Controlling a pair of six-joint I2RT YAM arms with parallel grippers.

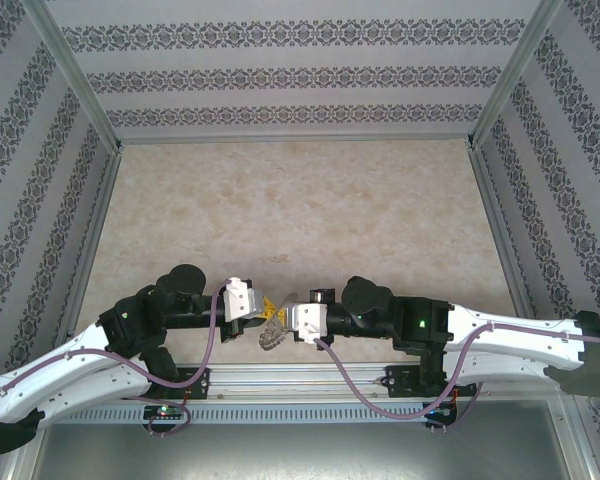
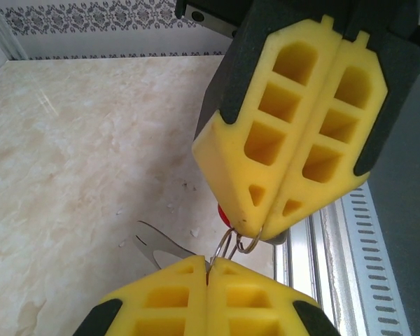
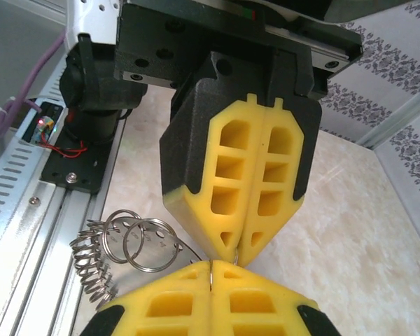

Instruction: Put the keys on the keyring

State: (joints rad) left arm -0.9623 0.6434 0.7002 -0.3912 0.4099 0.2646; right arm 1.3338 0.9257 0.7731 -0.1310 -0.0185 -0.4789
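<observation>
Left wrist view first: the left tool sits at the bottom of the picture with its yellow pads pressed flat together. A thin loop of wire from the keyring runs straight into the seam, so it has the ring pinched. Facing it tip to tip is the right tool, pads also fully together, with the ring's wire tucked at its tip. It looks to be clamped on that wire. Both hang above the desk, at its near edge.

The step in hand, as I read it, is threading — getting the key's hole onto the ring's wire. Doing it well calls for a firm hold by the left tool so the ring cannot swing. The right should make small, slow moves, feeding along the curve of the wire rather than pushing straight in. The tips are nearly touching, so any twist risks the wire slipping out.

Right wrist view gives what the left cannot — the hanging bulk of the ring, its small split rings and coiled silvery pieces dangling with the rail behind them. The red head shows from the left wrist. Top external shows the two arms meeting low in the middle.
</observation>
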